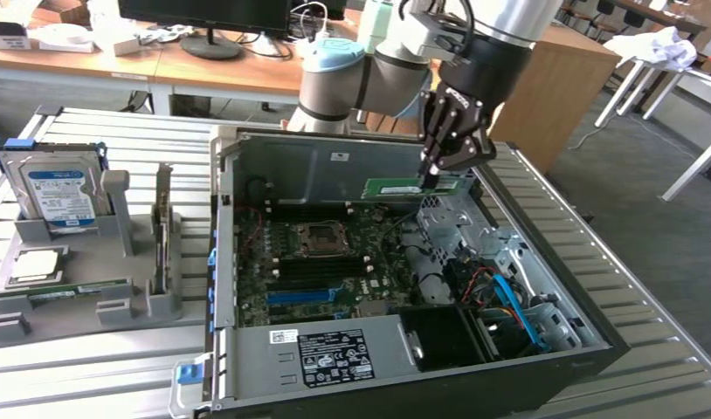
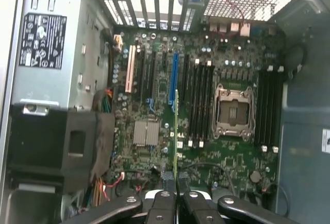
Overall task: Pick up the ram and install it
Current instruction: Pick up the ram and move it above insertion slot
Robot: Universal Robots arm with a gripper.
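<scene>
gripper: the pincer [image 2: 176, 184] is pinching the ram [image 2: 176, 131] partway along its length, with the stick on edge

ram location: in the air over the motherboard [image 2: 221, 157] inside the open case [image 1: 589, 336], not seated in anything

what could go wrong: the ram lines up closer to the blue slot [image 2: 174, 77] than to the black memory slots [image 2: 198, 103], so I reckon it could hit the wrong slot. A grip partway along it could also let it tilt and jam.

counts: one ram held, one CPU socket [image 2: 234, 112], two banks of memory slots, one blue slot, one hard drive [image 1: 58, 194], one processor chip [image 1: 35, 264]
</scene>
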